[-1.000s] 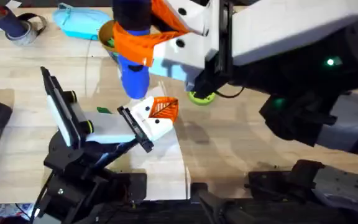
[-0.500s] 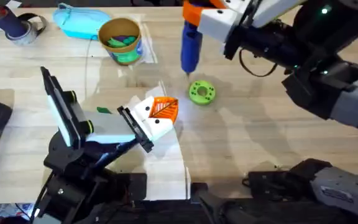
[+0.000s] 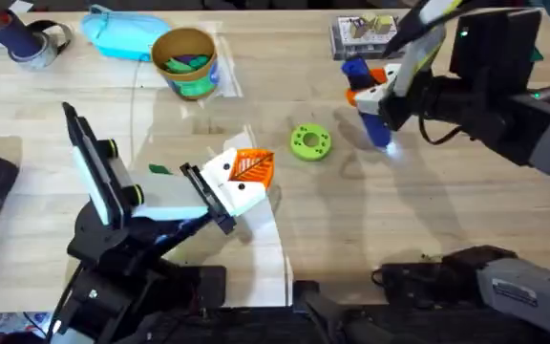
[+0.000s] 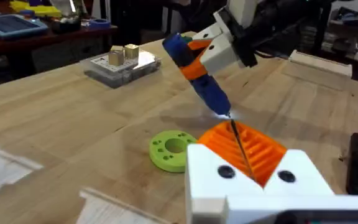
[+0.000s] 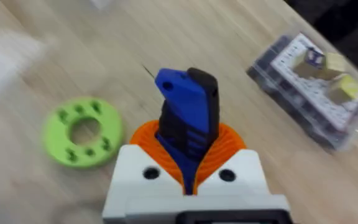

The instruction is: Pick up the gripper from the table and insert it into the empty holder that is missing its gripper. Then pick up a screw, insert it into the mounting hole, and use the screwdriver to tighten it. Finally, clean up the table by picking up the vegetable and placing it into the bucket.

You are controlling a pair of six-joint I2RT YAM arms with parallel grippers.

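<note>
My right gripper (image 3: 378,92) is shut on the blue screwdriver (image 3: 377,126). The tool hangs tilted, tip low over the table (image 3: 447,229), right of the lime-green disc (image 3: 310,141). Its orange pads clamp the screwdriver (image 5: 188,106) in the right wrist view, and the screwdriver (image 4: 205,87) also shows beyond the disc in the left wrist view. The orange lattice gripper (image 3: 251,167) sits in the white holder (image 3: 175,199). My left gripper (image 4: 241,149) has its orange pads together, holding nothing. The vegetable (image 3: 183,61) lies in the bucket (image 3: 191,84). No screw can be made out.
A clear box (image 3: 364,33) of small parts stands at the back right, behind the screwdriver. A light-blue tray (image 3: 120,36) and a tape roll (image 3: 41,46) sit at the back left. An upright black-and-white plate (image 3: 92,158) stands left of the holder, a small green scrap (image 3: 160,169) beside it.
The right arm has carried the screwdriver from above the holder to the right and down, past the green disc. The holder and the orange gripper have not moved.
</note>
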